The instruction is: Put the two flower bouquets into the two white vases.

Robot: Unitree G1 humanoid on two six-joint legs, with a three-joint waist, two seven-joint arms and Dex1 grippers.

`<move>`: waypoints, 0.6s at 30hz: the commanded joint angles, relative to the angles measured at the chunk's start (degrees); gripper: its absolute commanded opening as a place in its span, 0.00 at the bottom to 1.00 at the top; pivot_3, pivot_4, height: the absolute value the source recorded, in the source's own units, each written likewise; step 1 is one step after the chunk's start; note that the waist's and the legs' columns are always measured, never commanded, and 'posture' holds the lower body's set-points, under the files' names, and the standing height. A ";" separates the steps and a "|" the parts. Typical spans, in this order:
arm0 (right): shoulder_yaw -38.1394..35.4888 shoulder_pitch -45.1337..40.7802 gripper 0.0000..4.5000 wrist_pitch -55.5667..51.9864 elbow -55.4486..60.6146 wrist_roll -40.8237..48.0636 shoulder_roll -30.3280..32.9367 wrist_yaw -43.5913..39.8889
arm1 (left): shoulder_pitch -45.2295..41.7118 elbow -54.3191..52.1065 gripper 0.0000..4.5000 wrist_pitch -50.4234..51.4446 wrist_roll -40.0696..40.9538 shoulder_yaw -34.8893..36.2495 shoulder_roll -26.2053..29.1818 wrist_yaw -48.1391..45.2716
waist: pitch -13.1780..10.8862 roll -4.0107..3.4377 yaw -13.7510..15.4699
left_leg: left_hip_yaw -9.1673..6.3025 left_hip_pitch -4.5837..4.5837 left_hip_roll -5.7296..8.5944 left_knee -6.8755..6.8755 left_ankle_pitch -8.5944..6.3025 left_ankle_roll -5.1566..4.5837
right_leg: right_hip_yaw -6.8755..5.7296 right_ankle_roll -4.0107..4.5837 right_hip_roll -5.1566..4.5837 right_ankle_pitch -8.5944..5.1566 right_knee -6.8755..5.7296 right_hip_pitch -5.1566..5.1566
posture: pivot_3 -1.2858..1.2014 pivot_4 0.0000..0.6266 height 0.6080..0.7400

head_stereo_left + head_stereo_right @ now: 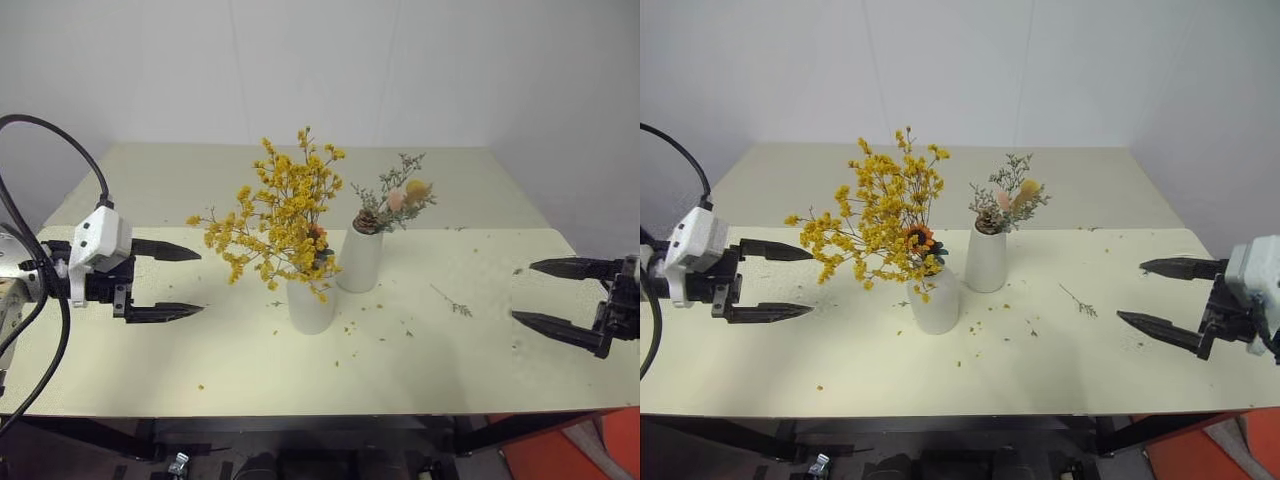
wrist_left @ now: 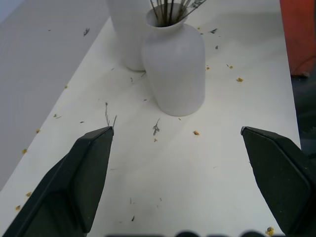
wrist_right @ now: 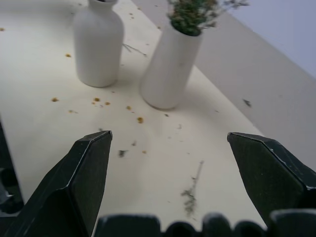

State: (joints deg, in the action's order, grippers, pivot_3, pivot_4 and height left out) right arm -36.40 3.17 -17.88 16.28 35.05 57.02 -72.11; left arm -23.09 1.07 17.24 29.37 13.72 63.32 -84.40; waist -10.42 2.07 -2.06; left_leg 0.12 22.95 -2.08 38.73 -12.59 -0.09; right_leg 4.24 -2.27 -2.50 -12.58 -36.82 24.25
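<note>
We see a pale cream table with two matte white vases standing close together near its middle. The short, rounded, bottle-shaped white vase stands nearer the front edge, and the bushy spray of tiny dried yellow flowers on thin brown stems rises out of its narrow neck, spreading wide above it and toward our left. Just behind it and a little to our right stands the taller straight white cylinder vase, and the smaller grey-green sprig with a brown pinecone sits in its wide mouth. From the right wrist view we can tell that the two vases stand slightly apart.

Our left gripper hangs over the left part of the table, its two black fingers spread wide and holding nothing, pointing slantwise down toward the vases and well apart from them. Our right gripper hangs over the right part of the table, its fingers likewise spread wide and empty, pointing toward the vases from the other side, also well apart.

Small yellow crumbs lie scattered on the tabletop around the short vase, and a loose thin twig lies on the table between the cylinder vase and our right gripper.
</note>
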 commanded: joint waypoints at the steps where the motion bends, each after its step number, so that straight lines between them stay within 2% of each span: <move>1: -2.39 0.06 0.98 -0.82 3.69 1.90 0.15 1.31 | -1.54 3.59 1.00 -2.39 0.22 1.82 1.58 -2.43 | 0.00 0.00 -0.05 | 0.00 0.00 0.00 0.00 0.00 0.00 | 0.00 0.01 0.00 0.00 0.00 0.00 | 0.52 0.24 1.00; 7: -0.02 -3.16 0.98 -0.90 2.19 2.41 1.72 0.97 | -0.17 6.03 1.00 -4.39 -0.85 2.73 3.31 -3.73 | -0.02 0.00 -0.33 | 0.03 0.00 -0.02 -0.01 0.00 0.00 | 0.01 0.04 0.00 -0.02 0.00 0.04 | 0.52 0.24 1.00; 11: 2.98 -4.75 0.98 -0.48 1.82 1.50 0.81 1.72 | 2.75 3.07 1.00 -2.13 1.81 5.65 2.80 -2.66 | -0.02 0.00 -0.28 | 0.03 0.00 -0.07 -0.03 0.00 0.00 | -0.01 0.25 0.00 -0.14 0.02 0.04 | 0.52 0.24 1.00; 18: 4.90 -5.53 0.98 1.51 -0.36 1.10 -0.57 1.14 | 2.36 3.38 1.00 -2.35 0.69 6.12 3.83 -1.92 | -0.02 0.00 0.00 | 0.03 0.03 -0.05 -0.03 0.00 0.00 | -0.02 0.25 -0.01 -0.14 0.02 0.04 | 0.52 0.24 1.00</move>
State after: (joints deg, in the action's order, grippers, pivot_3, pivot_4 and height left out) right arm -31.69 -1.42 -18.01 16.42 36.57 56.68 -71.15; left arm -19.61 5.26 15.11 29.49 18.08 65.67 -86.46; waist -10.44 2.07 -2.07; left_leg 0.15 22.98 -2.13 38.70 -12.59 -0.09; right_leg 4.22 -2.02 -2.51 -12.73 -36.79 24.29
